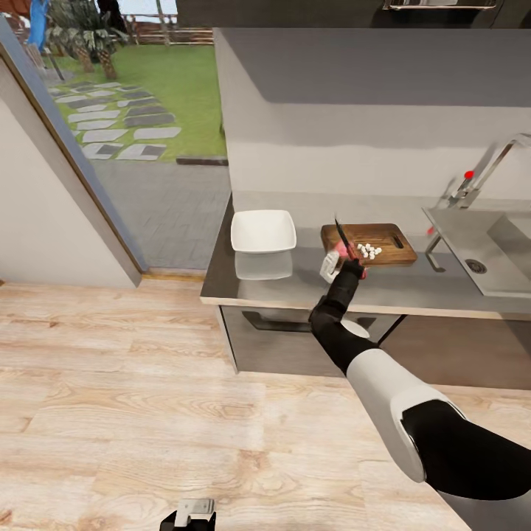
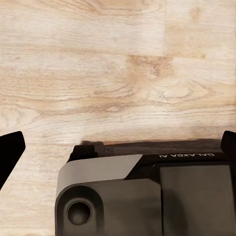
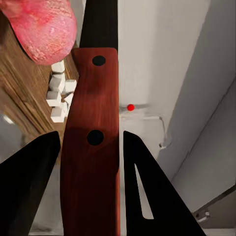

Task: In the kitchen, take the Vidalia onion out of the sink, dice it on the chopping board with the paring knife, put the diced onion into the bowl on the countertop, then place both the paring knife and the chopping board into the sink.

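The left gripper [image 1: 193, 510] hangs low over the wooden floor, apparently parked; its fingers [image 2: 10, 152] stand wide with nothing between them. On the countertop [image 1: 295, 284] the bowl [image 1: 263, 230] sits empty, just beside the board [image 1: 376, 242], probably handy for tipping the dice in. The right gripper [image 1: 341, 259] is clamped on the knife [image 3: 91, 147], blade raised over the board's near edge. A pinkish onion [image 3: 44, 27] piece and white dice [image 1: 368, 251] lie on the board, so cutting seems partly done. The sink [image 1: 490, 254] waits at the right.
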### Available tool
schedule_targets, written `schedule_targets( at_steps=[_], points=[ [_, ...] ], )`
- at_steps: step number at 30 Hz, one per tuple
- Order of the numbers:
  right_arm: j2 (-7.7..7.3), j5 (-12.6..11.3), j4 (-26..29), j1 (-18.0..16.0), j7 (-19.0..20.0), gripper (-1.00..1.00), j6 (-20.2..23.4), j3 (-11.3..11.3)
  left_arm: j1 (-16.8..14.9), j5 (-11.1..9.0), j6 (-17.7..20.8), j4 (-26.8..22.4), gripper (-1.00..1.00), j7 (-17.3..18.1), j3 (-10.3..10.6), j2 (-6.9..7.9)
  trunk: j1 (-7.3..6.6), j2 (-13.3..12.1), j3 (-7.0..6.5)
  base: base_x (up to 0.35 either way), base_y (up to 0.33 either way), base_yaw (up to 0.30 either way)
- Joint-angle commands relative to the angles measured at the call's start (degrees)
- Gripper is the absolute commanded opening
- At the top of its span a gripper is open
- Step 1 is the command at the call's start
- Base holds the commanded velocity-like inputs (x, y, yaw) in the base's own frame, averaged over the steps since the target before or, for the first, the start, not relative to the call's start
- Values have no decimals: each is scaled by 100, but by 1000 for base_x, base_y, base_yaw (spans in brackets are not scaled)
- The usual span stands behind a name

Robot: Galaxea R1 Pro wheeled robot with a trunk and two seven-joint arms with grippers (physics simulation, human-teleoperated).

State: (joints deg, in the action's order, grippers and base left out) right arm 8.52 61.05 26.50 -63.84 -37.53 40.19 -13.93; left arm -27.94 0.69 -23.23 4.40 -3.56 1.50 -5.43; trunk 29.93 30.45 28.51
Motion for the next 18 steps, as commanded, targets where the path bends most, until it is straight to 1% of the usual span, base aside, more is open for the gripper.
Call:
schedule_targets(
  at_steps=[1, 4, 7, 8, 9, 18],
  points=[
    [-4, 12, -43, -6, -12, -100, 30, -17, -10, 10, -42, 26, 100, -31, 17, -2, 2, 8, 7, 0, 0, 0],
    [-7, 12, -83, -6, -12, -100, 26, -10, -10, 10, -42, 26, 100, -31, 17, -2, 2, 8, 7, 0, 0, 0],
    [-8, 12, -98, -6, -11, -100, 24, 93, -10, 10, -42, 26, 100, -31, 17, -2, 2, 8, 7, 0, 0, 0],
    [-5, 13, -99, -6, -10, -100, 21, 149, -10, 10, -42, 26, 100, -31, 17, -2, 2, 8, 7, 0, 0, 0],
    [-8, 20, -100, -6, -15, -100, -1, 384, -10, 10, -42, 26, 100, -31, 17, -2, 2, 8, 7, 0, 0, 0],
    [-16, 29, -23, -6, -18, -100, -3, 399, -10, 9, -42, 26, 100, -31, 17, -2, 2, 8, 7, 0, 0, 0]
  ],
)
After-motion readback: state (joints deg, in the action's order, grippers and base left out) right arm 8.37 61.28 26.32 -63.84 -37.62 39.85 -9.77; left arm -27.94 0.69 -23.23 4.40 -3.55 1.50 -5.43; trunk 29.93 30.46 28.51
